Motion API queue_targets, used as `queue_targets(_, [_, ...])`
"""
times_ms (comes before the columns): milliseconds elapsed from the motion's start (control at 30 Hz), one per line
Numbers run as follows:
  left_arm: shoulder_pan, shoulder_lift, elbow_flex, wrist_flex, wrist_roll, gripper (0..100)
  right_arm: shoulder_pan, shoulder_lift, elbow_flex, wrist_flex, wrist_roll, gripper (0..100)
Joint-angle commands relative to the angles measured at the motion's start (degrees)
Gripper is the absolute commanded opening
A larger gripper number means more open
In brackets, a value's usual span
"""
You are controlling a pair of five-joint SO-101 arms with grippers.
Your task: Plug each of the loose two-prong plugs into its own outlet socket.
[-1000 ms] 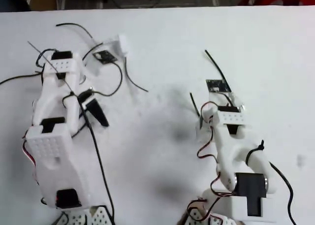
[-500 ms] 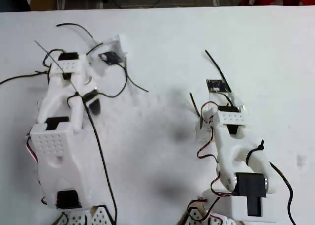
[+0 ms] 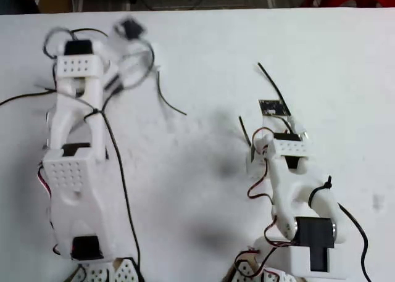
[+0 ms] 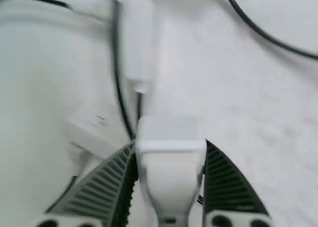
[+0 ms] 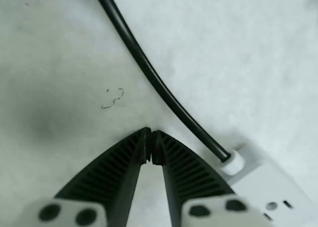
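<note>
Left gripper (image 4: 169, 146) clamps a white plug (image 4: 170, 185) near the table's (image 3: 345, 60) far left corner; an outlet socket (image 4: 136, 43) lies just ahead, lengthwise in line. Right gripper (image 5: 150, 143) is clenched empty beside a second socket (image 5: 268, 187).

White L arm (image 3: 74, 171), R arm (image 3: 287, 189) w/ blk servos (image 3: 315, 232), red/blk cables (image 3: 256, 183) (ribbed dark fingers (image 5: 119, 170))

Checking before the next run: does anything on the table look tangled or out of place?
Black wires loop by the left arm's wrist, a possible snag. The right gripper is shut on nothing beside the outlet.
</note>
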Motion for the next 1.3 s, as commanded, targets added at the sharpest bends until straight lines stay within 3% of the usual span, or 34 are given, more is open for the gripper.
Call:
queue_targets(0, [0.57, 0.04, -13.45, -4.31, 2.9, 13, -1.01, -0.31, 0.18, -0.66, 0.09, 2.0])
queue_targets(267, [-1.1, 12.0, -15.74, -20.4, 2.55, 13, -0.92, -0.31, 0.18, -0.66, 0.09, 2.0])
queue_targets(433, [-1.1, 22.55, -16.26, -25.05, 2.55, 14, -1.01, -0.31, 0.18, -0.66, 0.09, 2.0])
queue_targets(500, [-1.1, 25.36, -18.02, -24.88, 1.67, 20, -1.1, -0.31, 0.18, -0.66, 0.09, 2.0])
queue_targets(633, [-1.1, 28.26, -22.42, -21.19, -0.18, 38, -1.1, -0.4, 0.18, -0.66, 0.09, 2.0])
queue_targets(733, [-1.19, 28.0, -28.31, -17.58, -0.18, 45, -1.1, -0.4, 0.18, -0.75, 0.09, 2.1])
queue_targets(967, [-1.36, 22.99, -48.88, 1.49, -0.09, 45, -1.1, -0.48, 0.18, -1.54, 0.09, 2.2])
queue_targets(1267, [-0.04, 7.78, -47.21, 20.4, 0.62, 45, -1.1, -0.48, 0.18, -1.54, 0.09, 2.4])
